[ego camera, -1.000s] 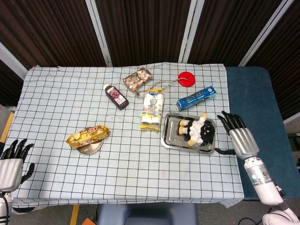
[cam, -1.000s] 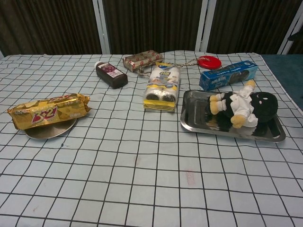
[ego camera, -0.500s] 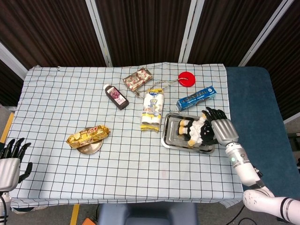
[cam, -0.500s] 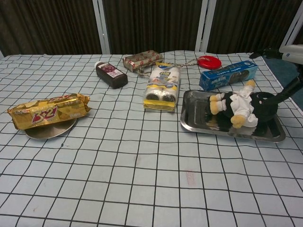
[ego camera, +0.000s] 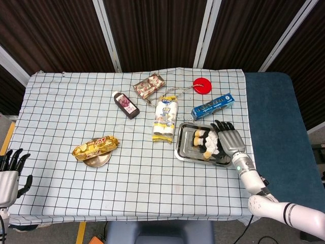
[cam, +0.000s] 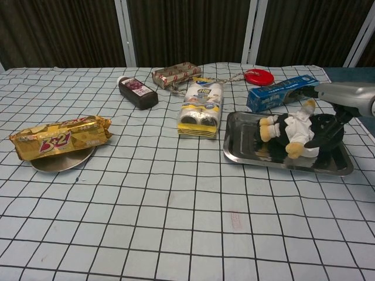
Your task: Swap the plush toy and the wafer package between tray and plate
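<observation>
A black-and-white plush toy (ego camera: 204, 141) (cam: 296, 133) lies in the steel tray (ego camera: 179, 147) (cam: 246, 153) at the right. My right hand (ego camera: 227, 136) (cam: 344, 96) hovers over the plush's black head, its fingers (cam: 327, 127) spread and reaching down against it; no closed grip shows. The golden wafer package (ego camera: 95, 146) (cam: 60, 136) rests on the small round plate (ego camera: 97, 161) (cam: 61, 161) at the left. My left hand (ego camera: 10, 170) hangs off the table's front left corner, fingers apart and holding nothing.
Behind the tray lie a blue cookie box (ego camera: 212, 106), a white-yellow snack pack (ego camera: 165, 119), a brown bottle (ego camera: 126, 105), a candy bar box (ego camera: 149, 87) and a red disc (ego camera: 202, 85). The white cloth's right edge runs just beyond the tray.
My right hand has moved left from beside the tray to over the plush's head. The left hand has barely moved. The plush and wafer package have not moved.
</observation>
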`<state>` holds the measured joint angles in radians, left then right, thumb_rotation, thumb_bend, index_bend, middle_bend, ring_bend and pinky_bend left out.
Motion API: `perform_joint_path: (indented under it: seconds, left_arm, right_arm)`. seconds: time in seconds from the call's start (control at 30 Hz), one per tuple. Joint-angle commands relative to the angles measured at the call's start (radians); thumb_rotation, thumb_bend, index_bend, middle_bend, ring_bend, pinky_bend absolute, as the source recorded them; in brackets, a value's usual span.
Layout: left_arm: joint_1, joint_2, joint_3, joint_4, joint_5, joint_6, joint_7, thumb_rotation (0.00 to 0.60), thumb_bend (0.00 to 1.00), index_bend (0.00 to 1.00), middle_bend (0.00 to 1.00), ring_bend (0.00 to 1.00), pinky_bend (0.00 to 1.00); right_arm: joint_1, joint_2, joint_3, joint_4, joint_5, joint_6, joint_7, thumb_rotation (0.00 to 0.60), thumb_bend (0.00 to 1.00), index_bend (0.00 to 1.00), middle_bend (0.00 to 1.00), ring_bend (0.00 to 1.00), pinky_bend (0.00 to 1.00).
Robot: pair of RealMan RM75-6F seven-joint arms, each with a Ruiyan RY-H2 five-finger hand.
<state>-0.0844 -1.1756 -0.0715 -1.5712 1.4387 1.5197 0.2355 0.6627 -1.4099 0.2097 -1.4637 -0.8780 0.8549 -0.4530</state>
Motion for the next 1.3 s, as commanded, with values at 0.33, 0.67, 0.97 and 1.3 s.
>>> perform_joint_path:
  seconds: [0.33,0.67,0.97,1.3]
  left_arm:
    - [0.002,0.007,-0.006,-0.001,-0.005,0.003,-0.015,0.6,0.44,0.18,0.09,0.04,0.22]
    - [0.003,0.005,-0.005,0.0,-0.003,0.003,-0.012,0.6,0.44,0.18,0.09,0.04,0.22]
    - [0.004,0.007,-0.008,0.001,-0.004,0.008,-0.017,0.6,0.44,0.18,0.09,0.04,0.22]
    - [0.006,0.006,-0.008,0.002,-0.004,0.011,-0.018,0.6,0.44,0.18,0.09,0.04,0.22]
  right_arm:
    - [0.04,-0.114,-0.025,0.147,0.017,0.057,-0.04,0.6,0.08,0.08,0.01,0.01,0.06]
    - [0.05,-0.148,-0.032,0.195,0.048,0.059,-0.066,0.6,0.12,0.3,0.26,0.33,0.32]
    - [0.048,-0.167,-0.039,0.225,0.045,0.074,-0.076,0.6,0.25,0.53,0.46,0.59,0.55]
    - [0.012,-0.155,-0.042,0.157,-0.079,0.172,-0.001,0.6,0.47,0.8,0.66,0.79,0.72]
